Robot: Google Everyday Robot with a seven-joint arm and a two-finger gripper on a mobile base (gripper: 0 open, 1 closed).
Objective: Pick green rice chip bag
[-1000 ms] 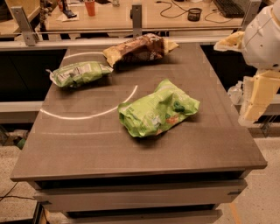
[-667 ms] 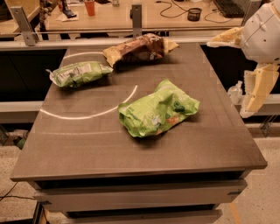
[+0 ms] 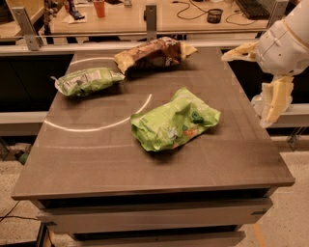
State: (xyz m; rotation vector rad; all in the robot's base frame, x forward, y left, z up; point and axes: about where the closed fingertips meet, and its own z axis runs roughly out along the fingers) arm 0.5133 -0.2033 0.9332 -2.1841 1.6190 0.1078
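The green rice chip bag (image 3: 175, 120), large, crinkled and bright lime green with small dark green and orange prints, lies flat on the dark table (image 3: 96, 159) a little right of its middle. My gripper (image 3: 246, 89) is at the table's right edge, to the right of the bag and above table height. It is open: one cream finger (image 3: 239, 50) points left over the table's far right part, and the other (image 3: 274, 100) hangs down beside the edge. It touches nothing.
A smaller, duller green bag with a white label (image 3: 87, 81) lies at the table's left rear. A brown-and-yellow bag (image 3: 152, 53) lies at the rear middle. A desk with a cup (image 3: 99, 7) and cables stands behind, past a rail.
My gripper has shifted a little to the left, toward the table's right edge. The bags have not moved.
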